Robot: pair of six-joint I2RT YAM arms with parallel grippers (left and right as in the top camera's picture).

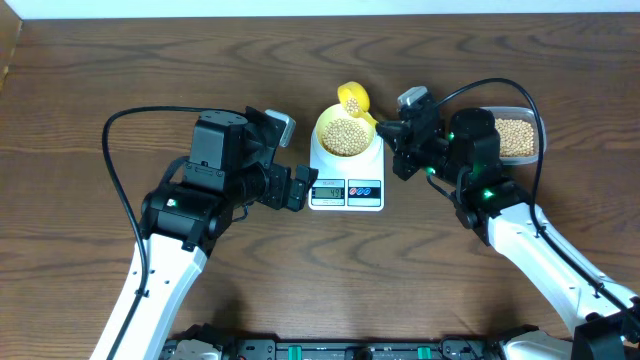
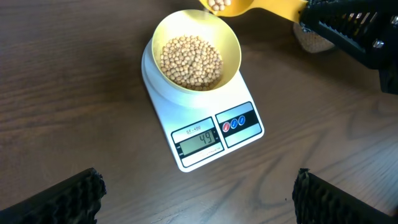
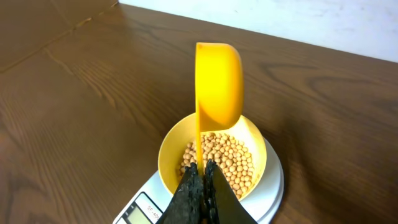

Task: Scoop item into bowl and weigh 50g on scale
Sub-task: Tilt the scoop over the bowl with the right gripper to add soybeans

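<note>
The pale yellow bowl (image 1: 322,125) stands on the white scale (image 1: 346,203), holding a heap of beige beans (image 1: 346,136). The scale's display (image 2: 200,144) reads 49. My right gripper (image 1: 385,128) is shut on the thin handle of a bright yellow scoop (image 1: 352,98). In the right wrist view the scoop (image 3: 219,81) is turned on its side over the far rim of the bowl (image 3: 171,149), above the beans (image 3: 230,158). A few beans still lie in the scoop (image 2: 261,7). My left gripper (image 2: 199,196) stands open and empty over bare table, just left of the scale.
A clear plastic tub (image 1: 540,135) with more beans sits at the right, behind my right arm. Dark wood table lies all round, with a pale wall edge along the back.
</note>
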